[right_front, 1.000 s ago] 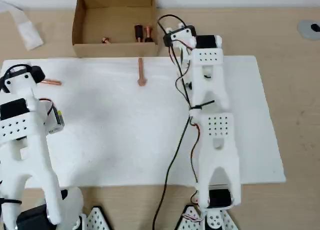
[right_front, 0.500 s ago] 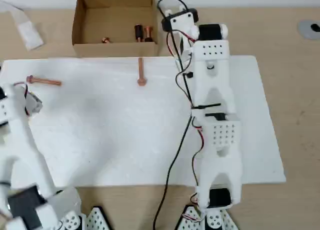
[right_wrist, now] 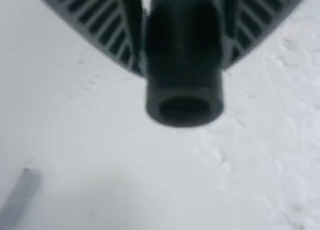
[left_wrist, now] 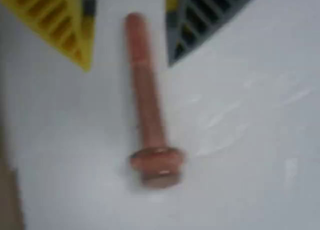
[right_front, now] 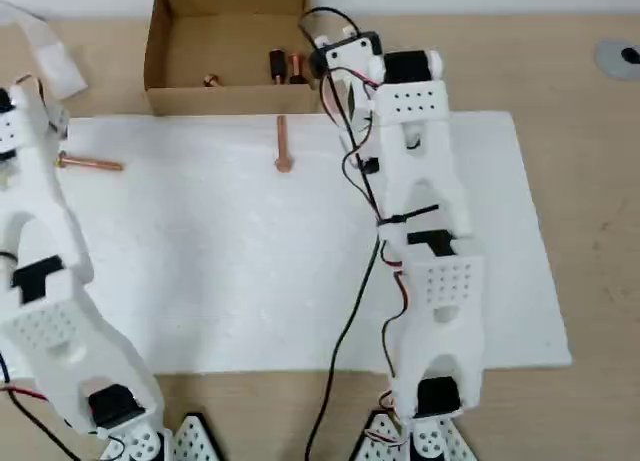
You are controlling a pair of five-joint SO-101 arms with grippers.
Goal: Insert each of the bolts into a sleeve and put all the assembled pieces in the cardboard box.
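- Between the yellow and dark grey fingers [left_wrist: 55, 20] of the left gripper [left_wrist: 129, 53], which stand apart and grip nothing, lies the plain end of a copper bolt [left_wrist: 147, 105]. It rests flat on the white mat [left_wrist: 240, 140].
- Out from that gripper the bolt's long axis runs straight away, with the flanged head at the far end. The fingers sit one on each side of the shaft, so closing them should pinch it across its width.
- From above, this bolt [right_front: 90, 163] lies at the mat's far left corner, head toward the mat's left edge. It is right under the left arm and well apart from the right one.
- The right gripper [right_wrist: 185, 65] is clamped on a black sleeve [right_wrist: 185, 90], whose open bore points out past the fingertips over the mat.
- From above, the right gripper is at the near right corner of the cardboard box [right_front: 160, 51], where assembled pieces [right_front: 285, 66] already lie.
- A second bolt [right_front: 283, 143] lies on the mat just before the box's front wall. Its shaft points at the box, and it is nearer the right arm.
- My reading: the left arm must lift its bolt and turn the shaft toward that bore.
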